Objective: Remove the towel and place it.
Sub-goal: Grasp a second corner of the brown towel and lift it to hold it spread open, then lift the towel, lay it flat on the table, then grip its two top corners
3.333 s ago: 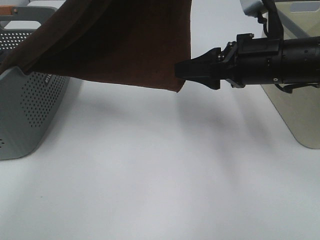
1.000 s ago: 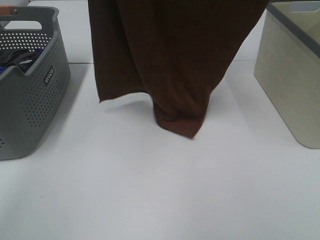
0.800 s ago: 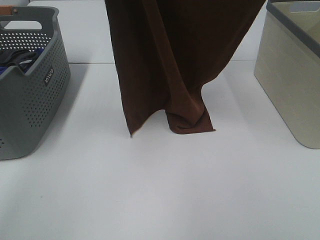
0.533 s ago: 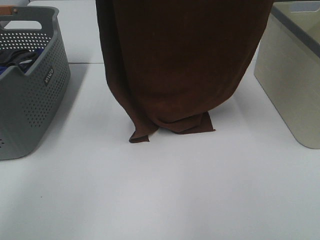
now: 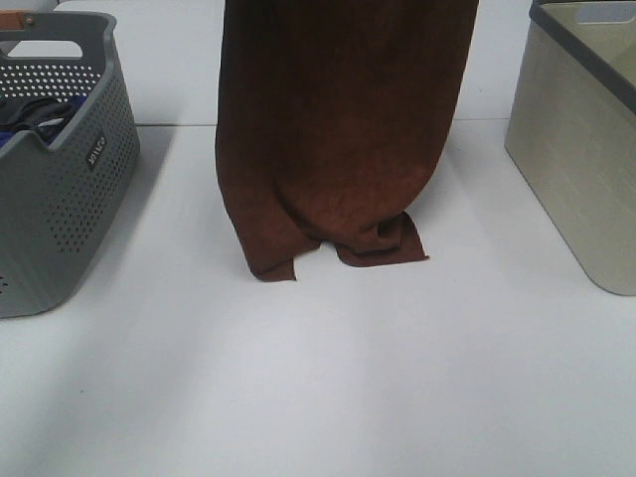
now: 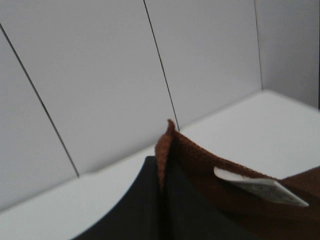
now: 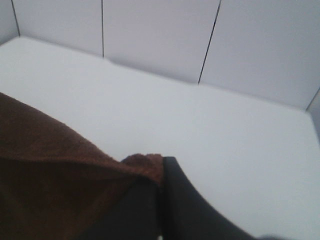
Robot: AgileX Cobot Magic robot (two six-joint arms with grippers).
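Observation:
The dark reddish-brown towel point(image 5: 338, 129) hangs down from above the exterior view's top edge, between the two baskets. Its bottom corners are folded on the white table point(image 5: 328, 378). Both grippers are out of the exterior view. In the left wrist view my left gripper point(image 6: 162, 187) is shut on a top corner of the towel point(image 6: 200, 165), beside its white care label point(image 6: 260, 187). In the right wrist view my right gripper point(image 7: 160, 200) is shut on the other top corner of the towel point(image 7: 50, 165).
A grey perforated basket point(image 5: 70, 189) with dark cloth items point(image 5: 35, 117) inside stands at the left. A beige bin point(image 5: 581, 149) with a grey rim stands at the right. White wall panels point(image 7: 150, 35) stand behind the table.
The towel left the grey basket, was lifted high and spread between both grippers. In the last second it drew in, its lower corners still bunched on the table, and it hangs narrower.

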